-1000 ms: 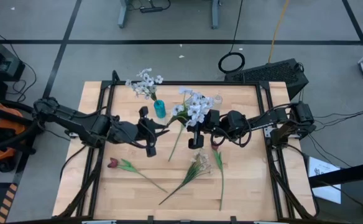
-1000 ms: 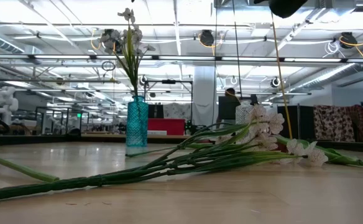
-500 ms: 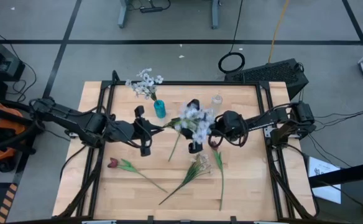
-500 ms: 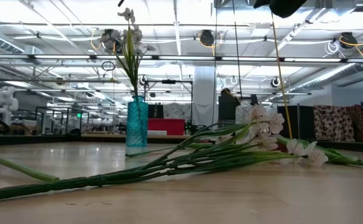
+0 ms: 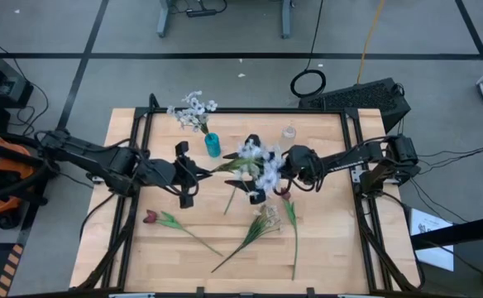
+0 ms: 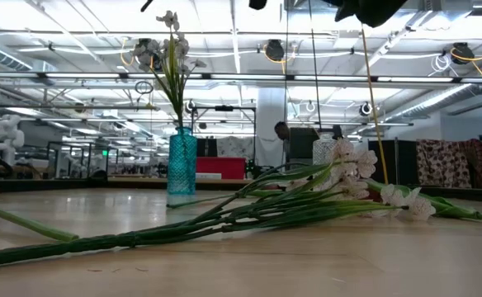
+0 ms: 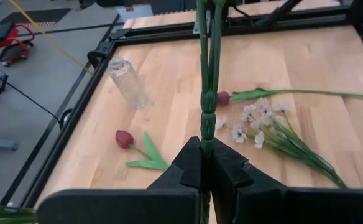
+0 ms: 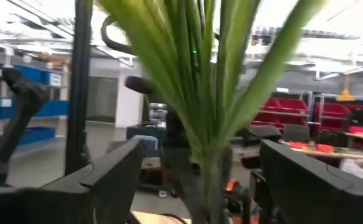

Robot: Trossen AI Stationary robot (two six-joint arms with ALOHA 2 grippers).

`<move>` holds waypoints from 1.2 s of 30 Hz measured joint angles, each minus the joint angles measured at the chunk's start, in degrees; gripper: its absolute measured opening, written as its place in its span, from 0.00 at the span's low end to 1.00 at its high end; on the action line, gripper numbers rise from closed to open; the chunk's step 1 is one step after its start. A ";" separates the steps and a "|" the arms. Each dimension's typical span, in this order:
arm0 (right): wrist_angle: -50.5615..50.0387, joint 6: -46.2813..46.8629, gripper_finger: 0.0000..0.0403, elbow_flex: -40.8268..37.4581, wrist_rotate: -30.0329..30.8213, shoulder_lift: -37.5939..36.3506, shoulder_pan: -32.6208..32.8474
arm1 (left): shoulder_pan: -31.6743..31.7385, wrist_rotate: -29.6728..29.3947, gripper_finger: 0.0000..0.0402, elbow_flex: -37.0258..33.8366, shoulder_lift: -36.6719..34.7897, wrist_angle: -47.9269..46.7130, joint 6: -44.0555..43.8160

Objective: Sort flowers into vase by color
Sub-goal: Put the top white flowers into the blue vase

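A spray of tiny white blossoms on a thin green stem (image 5: 254, 159) is held above the middle of a pale wooden table (image 5: 324, 248). The left gripper (image 7: 205, 163) is clamped on the stem, its jaws pressed together around it. The right gripper (image 5: 253, 168) sits at the blossom end of the same spray, its jaws standing apart with the stem and leaves between them, as seen from its wrist.

Behind the left gripper, a small teal glass vase (image 5: 212, 146) stands holding another white blossom spray (image 5: 192, 110). Beyond the right gripper's jaws, a small clear glass vase (image 5: 289, 132) stands empty.

On the table in front of both grippers lie a third white spray with long green leaves (image 5: 258, 225), a dark red tulip bud on a leafy stem (image 5: 151, 217) nearer the left gripper, and another dark red tulip with a long stem (image 5: 289, 203) under the right gripper. A third tulip bud (image 7: 125, 139) lies close to the clear vase in the left wrist view.
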 joint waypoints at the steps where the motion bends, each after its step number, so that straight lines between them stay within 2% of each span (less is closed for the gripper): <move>1: 0.20 0.06 0.78 0.00 0.67 0.00 0.00 | 0.00 0.00 0.03 0.00 -0.27 0.05 -0.06; 10: 9.96 0.68 0.78 0.00 1.34 0.00 0.63 | 0.04 -0.13 0.03 0.00 -0.35 0.18 -0.47; 14: 9.54 0.95 0.78 0.61 -1.07 0.00 0.79 | 0.92 -0.21 0.03 0.00 -0.19 1.45 -0.47; 25: 7.04 0.48 0.77 5.73 -0.81 1.76 0.76 | 2.69 0.60 0.03 -0.02 0.81 2.17 0.04; 28: 5.97 0.44 0.73 5.68 -0.81 1.90 0.76 | 2.69 0.74 0.03 -0.02 0.79 1.95 0.06; 36: 5.17 0.44 0.52 5.68 -0.78 1.90 0.72 | 2.64 0.87 0.03 -0.02 0.44 1.69 0.15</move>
